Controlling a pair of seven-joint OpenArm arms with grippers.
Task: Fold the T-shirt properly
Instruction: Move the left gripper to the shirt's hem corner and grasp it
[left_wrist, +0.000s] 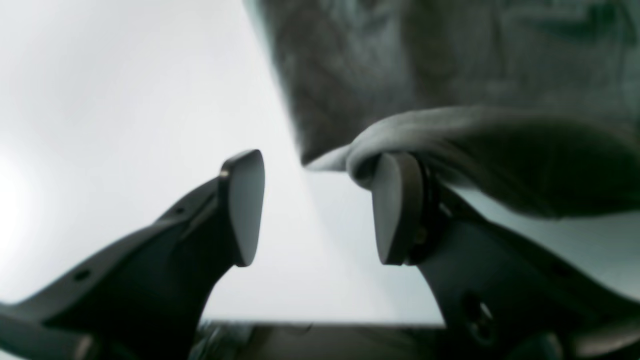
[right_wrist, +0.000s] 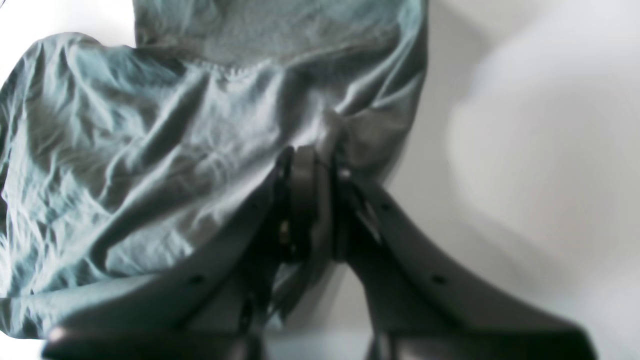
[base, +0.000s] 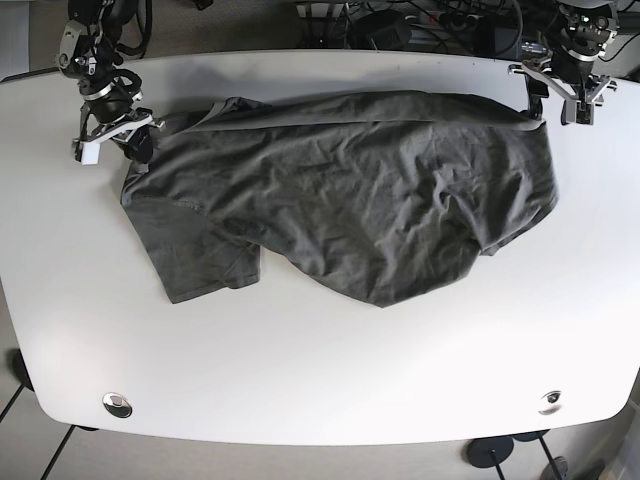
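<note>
A crumpled dark grey cotton T-shirt (base: 340, 205) is spread on the white rounded tabletop (base: 320, 370), its long axis running side to side along the far edge. The right pincer (right_wrist: 312, 170) is clamped on fabric at one end. The left pincer (left_wrist: 320, 205) is spread wide, cloth draped over one finger (left_wrist: 395, 207). Cables (base: 420, 20) are seen behind.
</note>
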